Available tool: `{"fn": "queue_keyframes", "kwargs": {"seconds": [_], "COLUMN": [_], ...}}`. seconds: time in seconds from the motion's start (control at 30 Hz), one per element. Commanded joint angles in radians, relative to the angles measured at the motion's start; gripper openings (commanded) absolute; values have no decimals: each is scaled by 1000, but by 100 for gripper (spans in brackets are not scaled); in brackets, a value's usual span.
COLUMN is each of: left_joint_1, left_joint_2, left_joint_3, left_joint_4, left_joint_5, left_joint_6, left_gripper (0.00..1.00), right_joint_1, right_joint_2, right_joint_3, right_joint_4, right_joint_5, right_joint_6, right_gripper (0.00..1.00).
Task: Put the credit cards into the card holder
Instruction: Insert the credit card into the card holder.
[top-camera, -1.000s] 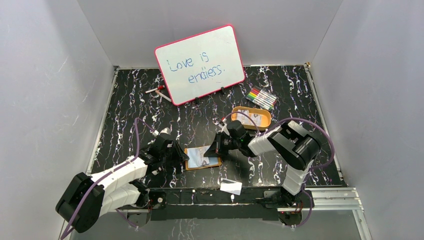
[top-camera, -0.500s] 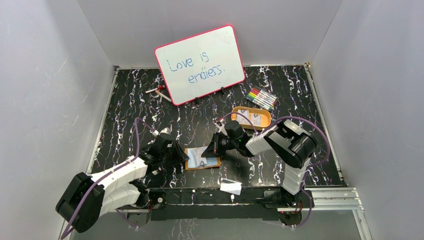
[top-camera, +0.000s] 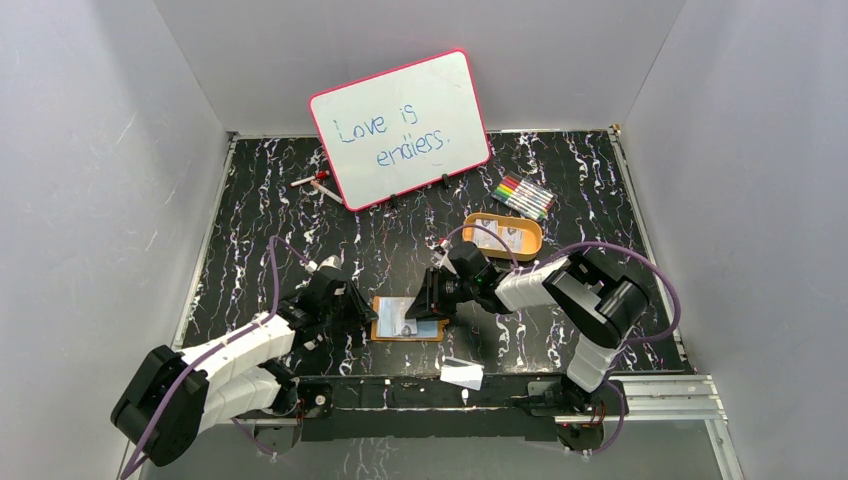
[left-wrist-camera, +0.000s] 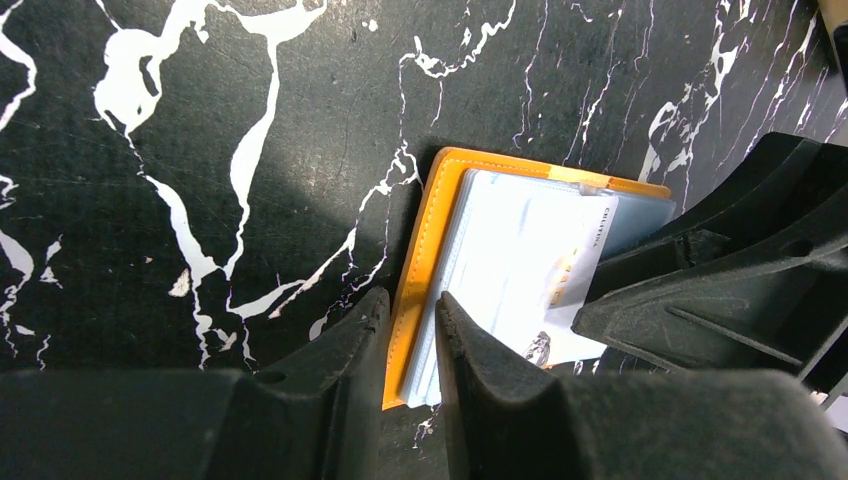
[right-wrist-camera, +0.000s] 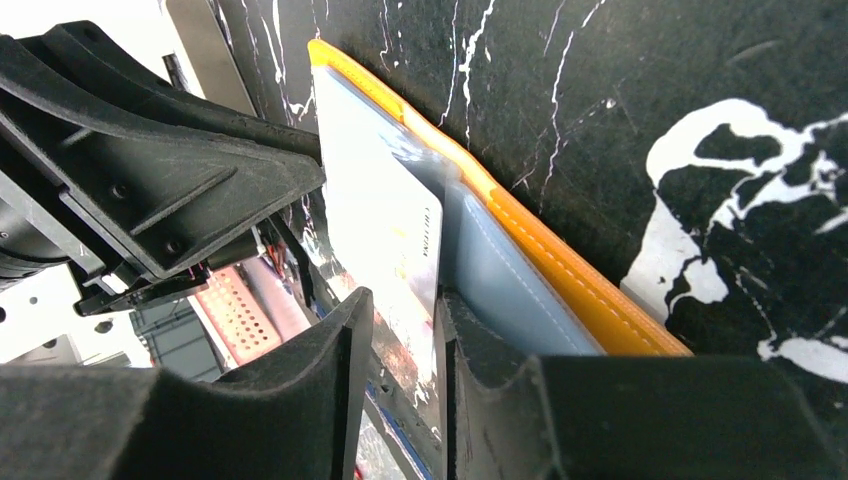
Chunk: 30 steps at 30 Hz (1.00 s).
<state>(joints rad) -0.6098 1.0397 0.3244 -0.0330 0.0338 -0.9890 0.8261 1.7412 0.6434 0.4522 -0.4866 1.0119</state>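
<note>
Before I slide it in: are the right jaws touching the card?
Touching. The right wrist view shows the card between the parted right jaws, over the open wallet.

Black, white-veined marble table (top-camera: 270, 200), whiteboard (top-camera: 400, 128) propped at the back, pen (top-camera: 312, 181) just left of it, markers (top-camera: 522, 196) in a row back right, orange tray (top-camera: 469, 224) near them, open card holder (top-camera: 392, 318) front centre, white card (top-camera: 462, 373) at the near edge

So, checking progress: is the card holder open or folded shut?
Open: the card holder lies flat with its clear sleeves facing up; the left gripper pinches its edge.
</note>
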Motion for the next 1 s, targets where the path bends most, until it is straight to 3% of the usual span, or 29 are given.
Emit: {"fn": "queue_keyframes", "kwargs": {"seconds": [0.0,0.97], "left_joint_1": [2,2], "left_joint_2": [-7,-31], "left_joint_3": [2,-35], "left_joint_4": [-57,25], "left_joint_5": [-20,29], "left_joint_6": [2,-24], "left_gripper": [22,22], "right_joint_1": [5,78], "right_joint_2": [-45,78], "right_joint_3": [21,183], "right_joint_4": [-76,-97], "right_joint_5": [29,3], "right_joint_6": [-40,-25], "right_gripper": [39,36]}}
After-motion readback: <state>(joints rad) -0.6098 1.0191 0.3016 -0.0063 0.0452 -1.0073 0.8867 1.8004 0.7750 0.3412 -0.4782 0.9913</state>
